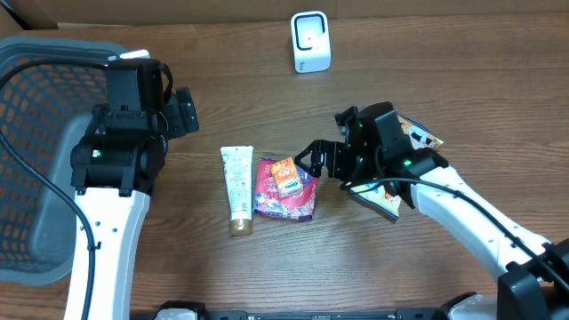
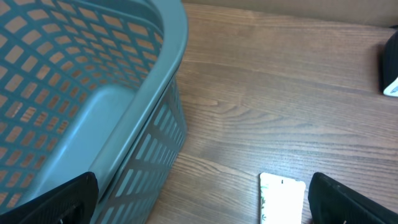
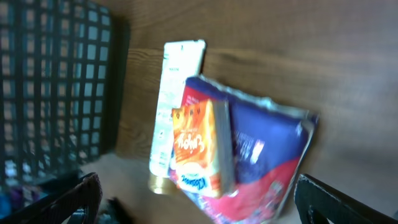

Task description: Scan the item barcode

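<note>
The item, a small orange carton with white and yellow lettering [image 1: 284, 176], lies flat on top of a red and purple foil pouch [image 1: 283, 199] near the middle of the brown wooden table [image 1: 462, 62]. Its print is blurred in the right wrist view, and I cannot tell whether a barcode faces up. My right gripper [image 1: 308, 162] hovers just right of the carton with its jaws spread wide, holding nothing. A white plastic tube with a gold cap [image 1: 237, 188] lies just left of the pouch, cap toward the near edge. A small white box-shaped scanner [image 1: 310, 42] stands upright at the far side, well apart from the carton. A colourful flat packet [image 1: 420, 133] lies under my right arm, mostly hidden by it. My left gripper [image 1: 185, 112] is also wide apart and holds nothing, beside the grey-blue plastic mesh basket [image 1: 44, 209]. A black cable [image 1: 27, 67] crosses above the basket, and my left arm hides part of its inside.
</note>
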Motion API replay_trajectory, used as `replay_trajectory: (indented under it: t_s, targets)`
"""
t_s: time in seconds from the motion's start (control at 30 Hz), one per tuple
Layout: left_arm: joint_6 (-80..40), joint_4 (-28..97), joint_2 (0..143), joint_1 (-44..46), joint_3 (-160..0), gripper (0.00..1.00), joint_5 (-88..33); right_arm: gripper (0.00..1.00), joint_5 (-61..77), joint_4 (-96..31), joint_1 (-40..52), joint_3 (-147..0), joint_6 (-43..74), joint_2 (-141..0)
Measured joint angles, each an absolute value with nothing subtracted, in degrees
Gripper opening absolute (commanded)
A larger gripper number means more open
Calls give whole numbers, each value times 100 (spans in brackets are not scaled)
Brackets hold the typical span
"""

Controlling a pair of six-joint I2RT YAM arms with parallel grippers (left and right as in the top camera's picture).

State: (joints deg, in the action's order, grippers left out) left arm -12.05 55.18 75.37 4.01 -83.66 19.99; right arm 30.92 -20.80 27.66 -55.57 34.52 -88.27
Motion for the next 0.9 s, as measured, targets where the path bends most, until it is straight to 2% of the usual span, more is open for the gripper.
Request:
replay_trajectory:
  t_s: [0.17, 0.2, 0.23, 0.27, 0.3, 0.33, 0.4, 0.47, 0.53, 0.67, 0.9]
  targets:
    - [-1205, 5575, 7537, 401, -8366, 100, 1999, 100, 3400, -1752, 2954, -5747, 4268, -8827]
    - [-1205, 5572, 7537, 401, -8366, 100, 1999, 92, 3492, -1647, 2961, -5793, 4458, -8827]
    - [-1205, 5572, 7537, 401, -8366, 100, 1999, 79, 3588, -1492, 2961, -5798, 4619, -8827]
    - [-1210, 5564, 7537, 401, -8366, 100, 1999, 73, 3701, -1293, 2961, -5800, 4786, -8827]
    - [-1238, 5542, 7537, 397, -8366, 100, 2001, 73, 3785, -1205, 2961, -5815, 4980, -8827]
    - [-1291, 5507, 7537, 370, -8366, 100, 1999, 74, 3879, -1275, 2961, -5878, 5277, -8827]
    - [-1387, 5426, 7537, 276, -8366, 100, 1992, 86, 3892, -1752, 2971, -6060, 6029, -8825]
    - [-1470, 5400, 7537, 130, -8366, 100, 1981, 88, 3789, -2359, 2993, -6233, 6676, -8825]
    - [-1514, 5398, 7537, -93, -8366, 100, 1876, 98, 3459, -3315, 3052, -6558, 7415, -8827]
    - [-1557, 5402, 7537, -395, -8366, 100, 1616, 100, 2648, -4628, 3251, -7207, 8499, -8836]
    - [-1621, 5402, 7537, -454, -8366, 100, 1208, 99, 1437, -4890, 3562, -7738, 9605, -8910]
